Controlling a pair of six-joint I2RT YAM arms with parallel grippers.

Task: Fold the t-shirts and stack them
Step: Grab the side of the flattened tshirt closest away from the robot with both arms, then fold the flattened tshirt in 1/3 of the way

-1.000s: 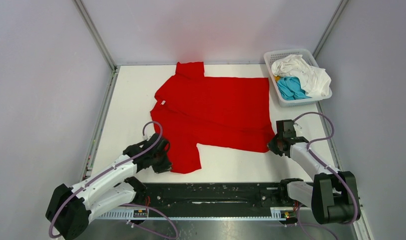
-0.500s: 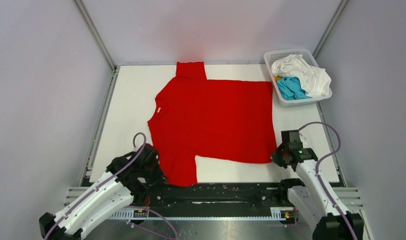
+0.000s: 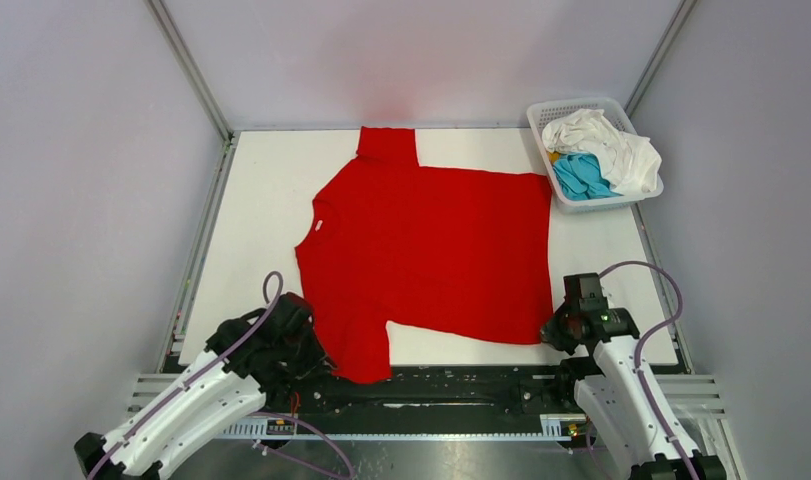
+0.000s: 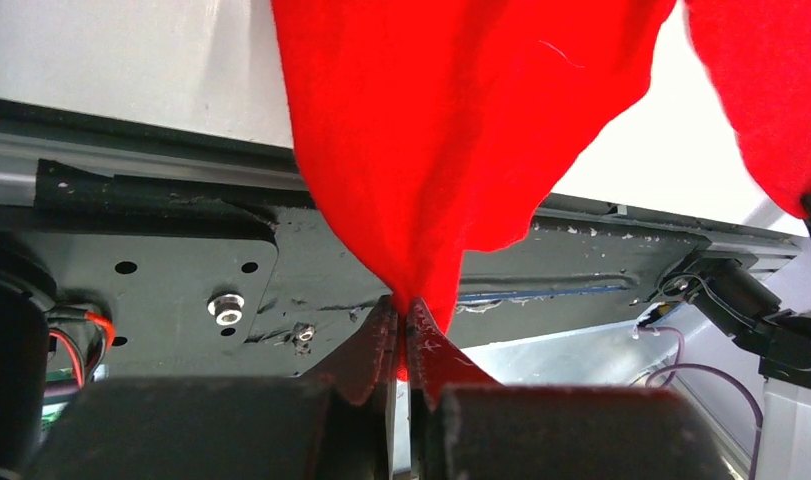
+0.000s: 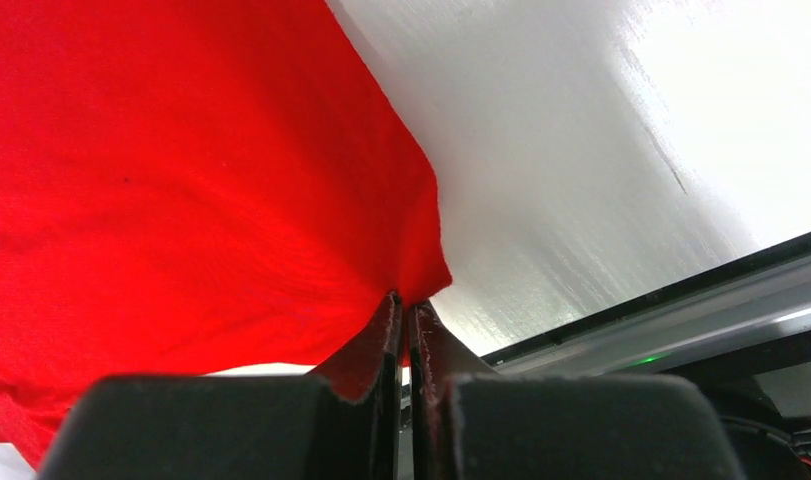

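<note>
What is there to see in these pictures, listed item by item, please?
red t-shirt: one, bright red, spread across the middle of the table
white t-shirt: one crumpled heap, white, in the basket
teal-blue t-shirt: one, teal-blue, in the basket, partly under the white heap
basket: one, white lattice, far right corner of the table
table: one, white, under the shirt and basket
mounting rail: one, black, along the near edge
left gripper: one, black, shut on the red t-shirt's near sleeve
right gripper: one, black, shut on the red t-shirt's near hem corner
</note>
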